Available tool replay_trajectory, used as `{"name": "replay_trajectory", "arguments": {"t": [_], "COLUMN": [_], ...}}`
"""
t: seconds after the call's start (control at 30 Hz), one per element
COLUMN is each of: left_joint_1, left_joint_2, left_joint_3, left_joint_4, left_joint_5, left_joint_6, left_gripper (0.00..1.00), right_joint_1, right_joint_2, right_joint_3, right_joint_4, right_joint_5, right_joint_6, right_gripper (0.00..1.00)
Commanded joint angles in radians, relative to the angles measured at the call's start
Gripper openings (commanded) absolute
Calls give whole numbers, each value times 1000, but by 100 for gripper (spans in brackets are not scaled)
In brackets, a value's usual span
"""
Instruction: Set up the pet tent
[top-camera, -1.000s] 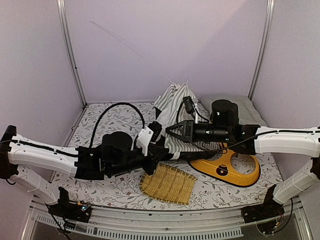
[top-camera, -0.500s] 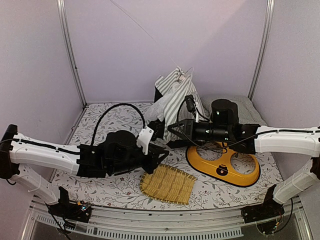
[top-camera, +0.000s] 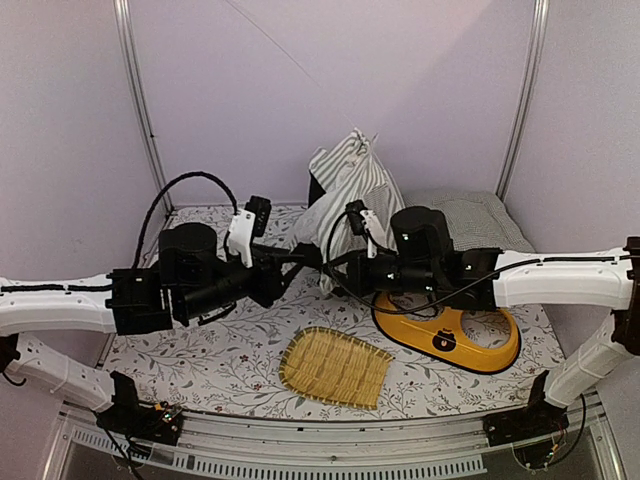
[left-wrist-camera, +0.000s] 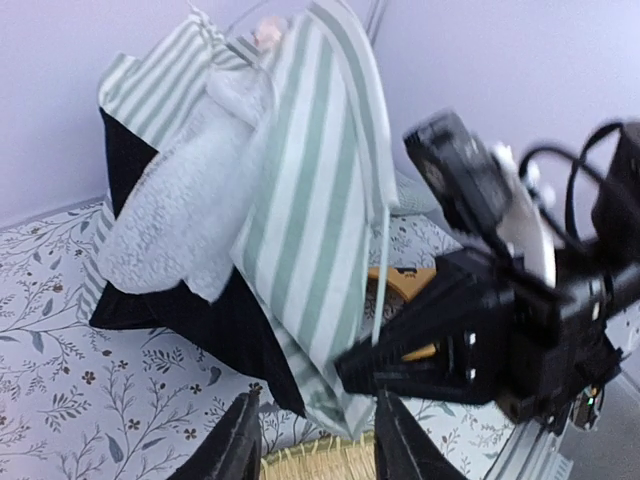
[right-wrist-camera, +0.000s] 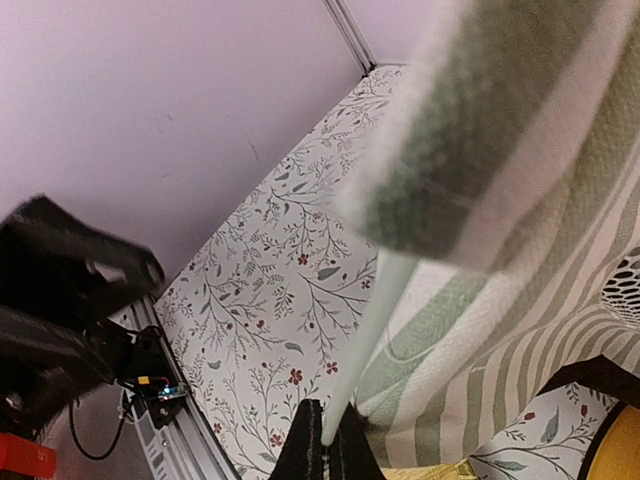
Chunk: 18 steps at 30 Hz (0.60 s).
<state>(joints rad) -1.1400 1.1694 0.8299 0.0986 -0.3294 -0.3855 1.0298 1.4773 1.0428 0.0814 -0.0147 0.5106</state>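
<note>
A grey-green and white striped fabric pet tent (top-camera: 347, 195) stood bunched at the back middle of a floral-printed table (top-camera: 225, 372). Its long axis was upright and its gathered peak pointed up, with fluffy white cloth and a black panel showing. The right gripper (right-wrist-camera: 322, 438) was pinched closed on a thin white pole (right-wrist-camera: 365, 335) that ran into a striped sleeve. The left gripper (left-wrist-camera: 317, 410) hung with its fingers spread apart, just before the tent's lower hem.

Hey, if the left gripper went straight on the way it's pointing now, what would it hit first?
Most likely the pet tent: its striped lower corner sits right ahead of the open left gripper. The right gripper is just beside that line, depth unclear.
</note>
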Motion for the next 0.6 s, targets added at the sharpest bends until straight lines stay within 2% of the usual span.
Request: {"name": "replay_trajectory", "arguments": {"t": [0.0,0.17,0.33,0.47,0.57], "left_joint_1": [105,191,221,225,230], "left_joint_2": [-56,-55,8,49,66], "left_joint_3": [90,167,252,288,304], "left_joint_4": [-95,-117,-164,-186,-204], "left_joint_5": [37,142,197,205,193], "left_joint_6": [-26,-22,-4,-1,-4], "left_gripper": [41,51,59,65,66], "right_joint_1": [70,158,189,195,195], "right_joint_2": [80,189,253,251,227], "right_joint_3": [42,88,109,103,88], "right_joint_4": [-116,-186,-213,-213,-213], "right_joint_5": [175,293,311,304,308], "right_joint_6": [-123,-185,-193,-188,-183], "right_gripper": [0,0,1,16,34]}}
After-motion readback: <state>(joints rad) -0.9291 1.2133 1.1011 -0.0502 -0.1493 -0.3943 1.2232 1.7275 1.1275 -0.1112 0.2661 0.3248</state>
